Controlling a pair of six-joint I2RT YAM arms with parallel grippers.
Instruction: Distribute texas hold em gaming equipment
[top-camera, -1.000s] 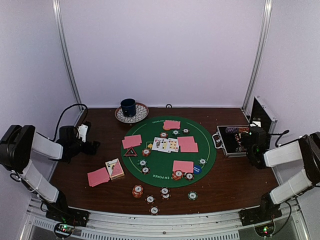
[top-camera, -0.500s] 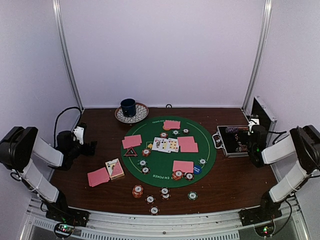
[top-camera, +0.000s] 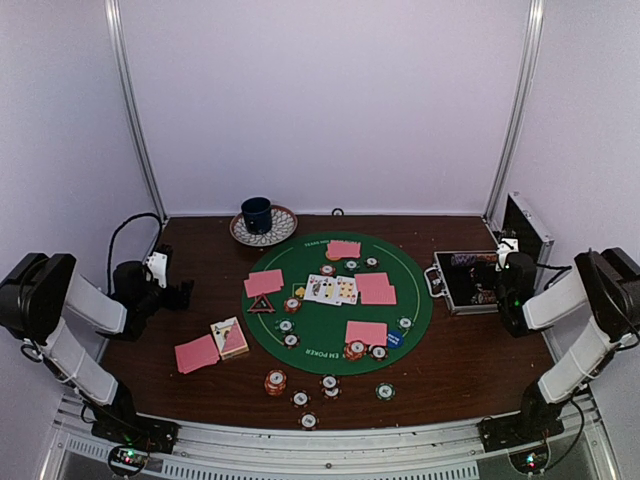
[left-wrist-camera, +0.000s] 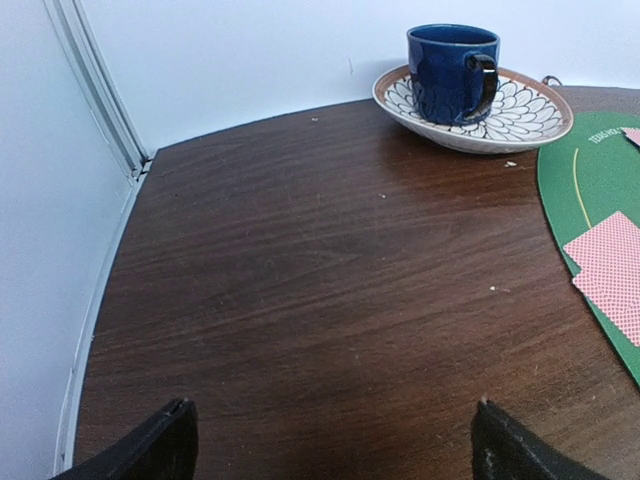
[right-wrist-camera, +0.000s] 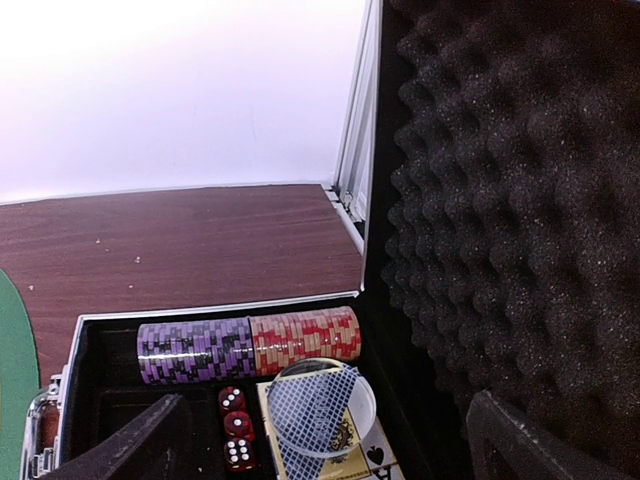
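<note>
Right wrist view: right gripper (right-wrist-camera: 325, 420) jaws gape wide, empty; red edge-striped poker chips (right-wrist-camera: 305, 340), at 12 o'clock in the black foam-lined case (right-wrist-camera: 500, 200), look stiff, slick; pinch rims.

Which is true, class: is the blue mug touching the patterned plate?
Touching. The left wrist view shows the mug standing directly on the plate.
</note>
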